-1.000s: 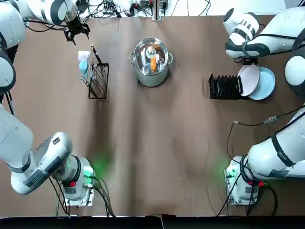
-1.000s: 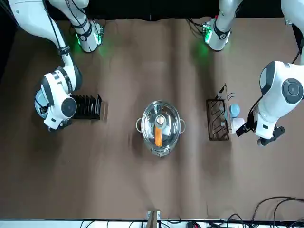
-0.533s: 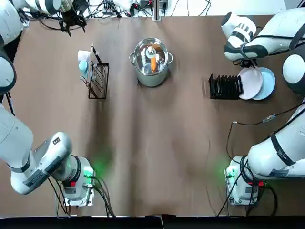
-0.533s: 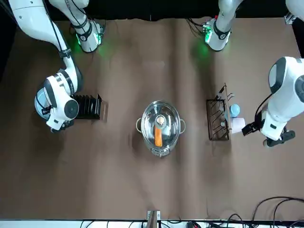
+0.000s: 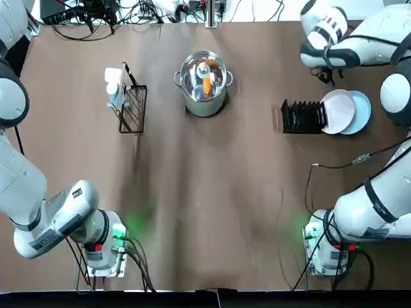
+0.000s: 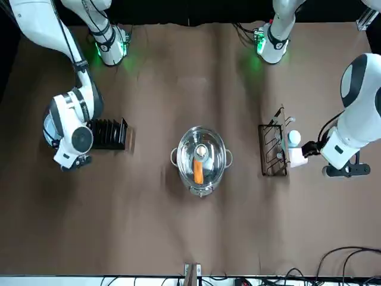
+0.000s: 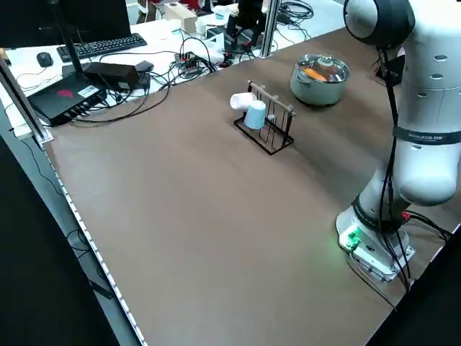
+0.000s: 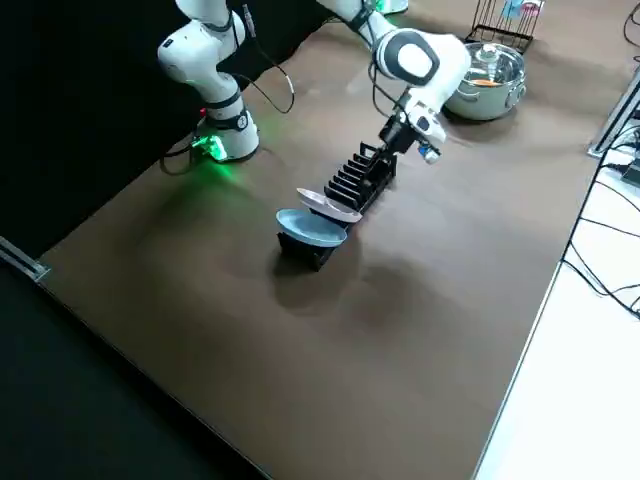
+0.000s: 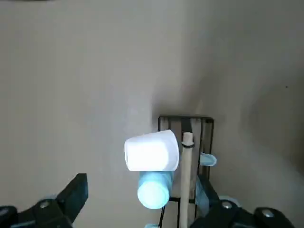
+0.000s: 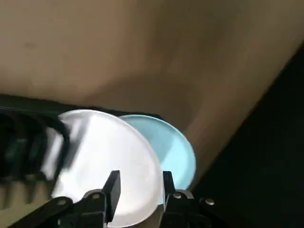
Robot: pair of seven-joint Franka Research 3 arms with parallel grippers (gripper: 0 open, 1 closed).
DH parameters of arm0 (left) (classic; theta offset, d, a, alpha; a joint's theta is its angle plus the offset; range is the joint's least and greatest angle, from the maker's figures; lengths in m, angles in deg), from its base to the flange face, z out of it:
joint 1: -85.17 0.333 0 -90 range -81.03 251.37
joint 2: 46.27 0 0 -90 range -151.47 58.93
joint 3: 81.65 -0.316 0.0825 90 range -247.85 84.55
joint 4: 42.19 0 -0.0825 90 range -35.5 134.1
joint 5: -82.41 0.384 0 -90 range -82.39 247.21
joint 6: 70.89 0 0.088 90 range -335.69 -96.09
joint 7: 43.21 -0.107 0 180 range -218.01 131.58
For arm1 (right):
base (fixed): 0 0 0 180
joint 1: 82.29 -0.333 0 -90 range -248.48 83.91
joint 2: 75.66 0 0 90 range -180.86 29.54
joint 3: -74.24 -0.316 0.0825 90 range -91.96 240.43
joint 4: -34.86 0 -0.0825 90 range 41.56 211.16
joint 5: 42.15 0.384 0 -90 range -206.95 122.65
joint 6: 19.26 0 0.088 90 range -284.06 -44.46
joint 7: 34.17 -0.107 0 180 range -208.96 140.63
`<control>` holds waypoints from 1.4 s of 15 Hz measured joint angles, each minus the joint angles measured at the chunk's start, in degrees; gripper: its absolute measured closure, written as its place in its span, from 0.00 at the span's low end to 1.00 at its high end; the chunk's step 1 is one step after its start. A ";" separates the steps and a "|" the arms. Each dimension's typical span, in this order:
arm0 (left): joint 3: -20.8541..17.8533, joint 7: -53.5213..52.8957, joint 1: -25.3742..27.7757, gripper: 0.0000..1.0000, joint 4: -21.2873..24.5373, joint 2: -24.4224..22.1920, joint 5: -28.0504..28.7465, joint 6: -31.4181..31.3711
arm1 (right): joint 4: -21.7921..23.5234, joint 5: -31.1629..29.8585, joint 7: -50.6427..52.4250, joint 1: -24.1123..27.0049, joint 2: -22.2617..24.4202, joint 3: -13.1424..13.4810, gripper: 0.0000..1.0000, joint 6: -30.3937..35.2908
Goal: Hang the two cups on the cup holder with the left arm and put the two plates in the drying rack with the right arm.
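Note:
The pale cup (image 5: 114, 74) and the light blue cup (image 5: 113, 94) hang on the pegs of the black wire cup holder (image 5: 133, 108), on its outer side. My left gripper (image 9: 140, 183) hovers open above them, clear of both; it shows beside the holder in the front view (image 6: 344, 171). The white plate (image 5: 338, 111) leans tilted at the end of the black drying rack (image 5: 303, 117), overlapping the light blue plate (image 5: 361, 112). My right gripper (image 10: 140, 179) is open and empty above the plates, at the rack's far side (image 5: 326, 73).
A steel pot (image 5: 204, 82) with an orange thing inside stands between holder and rack. Cables, a keyboard and boxes lie past the table's far edge. A cable (image 5: 334, 165) trails near the right arm's base.
The left gripper has risen away from the hung cups, leaving the top view. The right gripper has pulled back from the white plate, which now leans lower.

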 joint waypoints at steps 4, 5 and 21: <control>-7.40 -0.02 -8.04 0.00 -2.31 -2.23 -1.18 0.45 | -5.79 12.64 2.45 0.06 1.92 0.13 0.57 0.51; -13.33 -0.02 -13.27 0.00 -2.70 -3.91 -3.38 0.50 | -6.94 15.81 2.52 0.14 2.72 0.23 0.57 0.58; -37.11 -7.33 -33.67 0.00 -1.57 -16.97 -18.31 13.09 | -13.77 40.82 3.05 1.54 20.41 0.30 0.00 5.46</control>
